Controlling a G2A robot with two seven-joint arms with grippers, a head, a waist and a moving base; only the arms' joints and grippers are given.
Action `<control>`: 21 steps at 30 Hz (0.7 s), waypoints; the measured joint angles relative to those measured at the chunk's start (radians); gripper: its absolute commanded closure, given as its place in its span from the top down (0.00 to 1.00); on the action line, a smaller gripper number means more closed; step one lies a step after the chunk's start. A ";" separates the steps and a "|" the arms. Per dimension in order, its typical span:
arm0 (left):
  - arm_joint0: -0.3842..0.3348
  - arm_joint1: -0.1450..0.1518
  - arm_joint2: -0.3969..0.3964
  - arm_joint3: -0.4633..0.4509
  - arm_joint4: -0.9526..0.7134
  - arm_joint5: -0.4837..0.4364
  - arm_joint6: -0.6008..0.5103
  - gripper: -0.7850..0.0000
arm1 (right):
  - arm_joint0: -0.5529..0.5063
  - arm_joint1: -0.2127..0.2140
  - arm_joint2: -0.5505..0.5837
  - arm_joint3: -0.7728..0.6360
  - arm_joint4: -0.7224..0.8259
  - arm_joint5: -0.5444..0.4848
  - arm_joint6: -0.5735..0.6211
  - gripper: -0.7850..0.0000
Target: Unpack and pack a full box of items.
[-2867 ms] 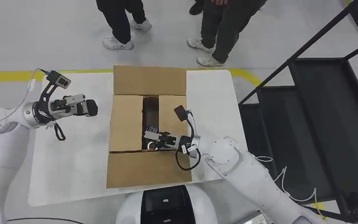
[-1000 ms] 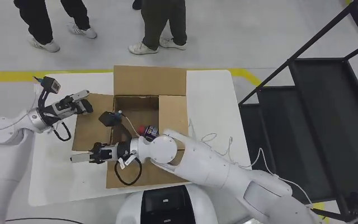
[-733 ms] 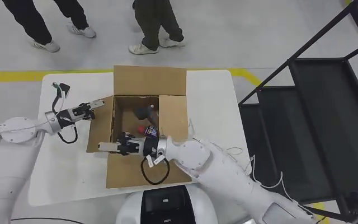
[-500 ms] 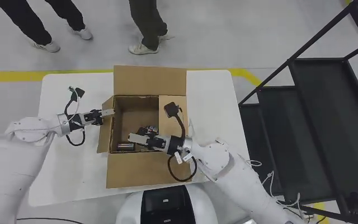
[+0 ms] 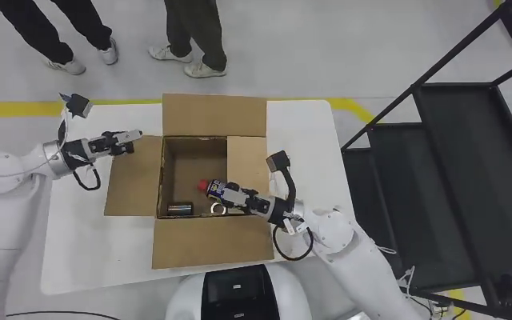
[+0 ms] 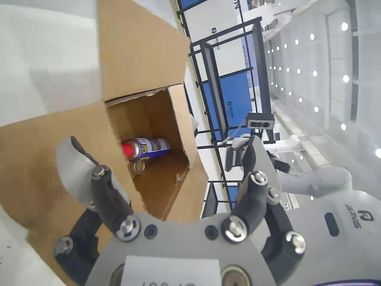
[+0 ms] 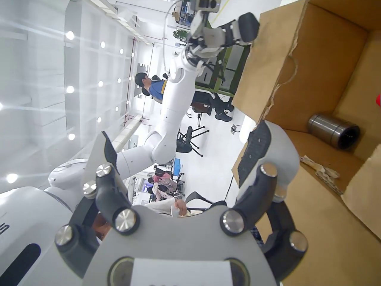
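Cardboard flap (image 5: 132,180) now flat outward.

The left arm stretches out from the robot's left side, forearm close to level. Its left end effector (image 5: 128,138) points inward, fingers spread wide. Over on the other side, the right arm is bent sharply at the elbow, and the right end effector (image 5: 234,194) points leftward, fingers parted too.
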 measured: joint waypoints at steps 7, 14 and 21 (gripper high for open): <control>-0.059 -0.019 0.114 -0.177 0.043 0.092 -0.031 1.00 | -0.067 0.017 0.069 -0.010 0.015 0.004 0.014 1.00; -0.189 -0.101 0.385 -0.041 0.004 0.107 0.024 1.00 | -0.125 0.031 0.123 -0.024 0.036 -0.013 0.034 1.00; -0.295 -0.195 0.590 0.168 -0.032 0.062 0.058 1.00 | -0.165 0.042 0.156 -0.025 0.069 -0.034 0.067 1.00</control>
